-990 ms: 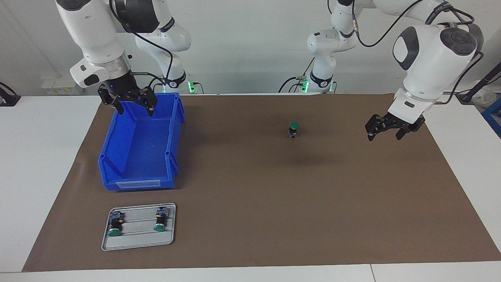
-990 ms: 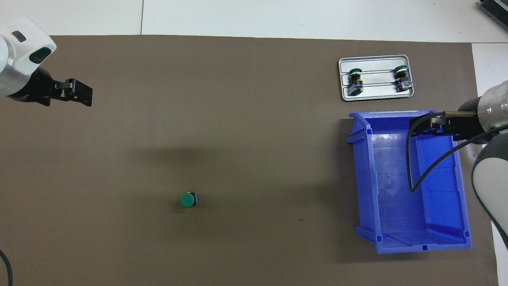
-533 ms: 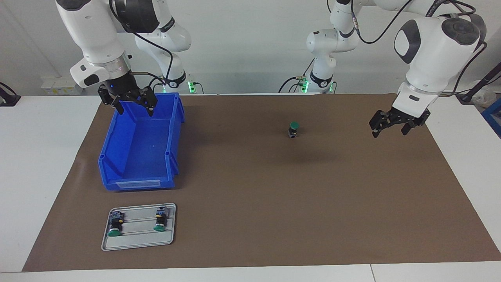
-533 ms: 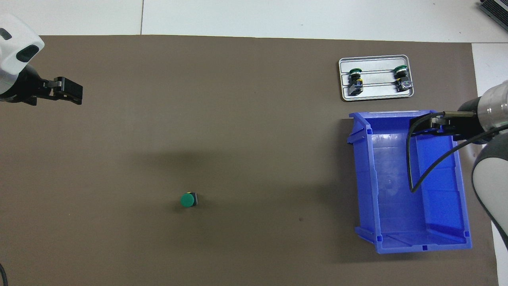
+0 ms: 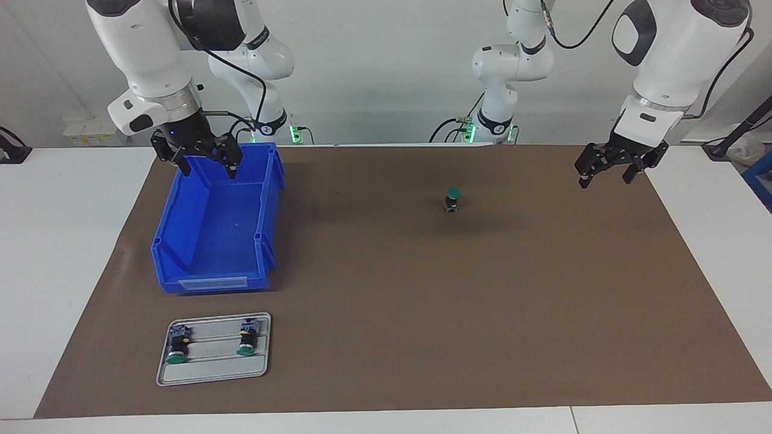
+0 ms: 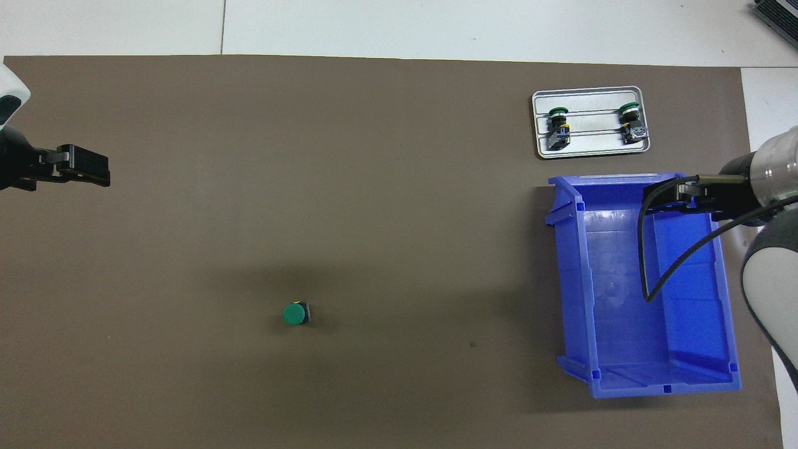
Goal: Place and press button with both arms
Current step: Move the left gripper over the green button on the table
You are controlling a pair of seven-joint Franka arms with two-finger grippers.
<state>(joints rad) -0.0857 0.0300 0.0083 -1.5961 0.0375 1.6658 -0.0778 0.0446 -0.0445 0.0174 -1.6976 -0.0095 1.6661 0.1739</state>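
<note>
A small push-button switch with a round green cap and black body (image 5: 452, 200) was found standing upright, cap up, on the brown paper mat (image 5: 422, 337) covering the white counter (image 5: 54, 253), toward the left arm's side of the middle; it was judged set that way so the cap could be pressed from above. Nothing touched it. The left claw (image 5: 606, 172) was held empty, jaws wide, over the mat's edge. The right claw (image 5: 205, 166) was held wide and empty over an open blue plastic bin (image 5: 181, 241). Farthest out, two more green-capped switches (image 5: 176, 346) were laid on a grey metal tray (image 5: 211, 374). Counted: three switches, one bin, one tray.
</note>
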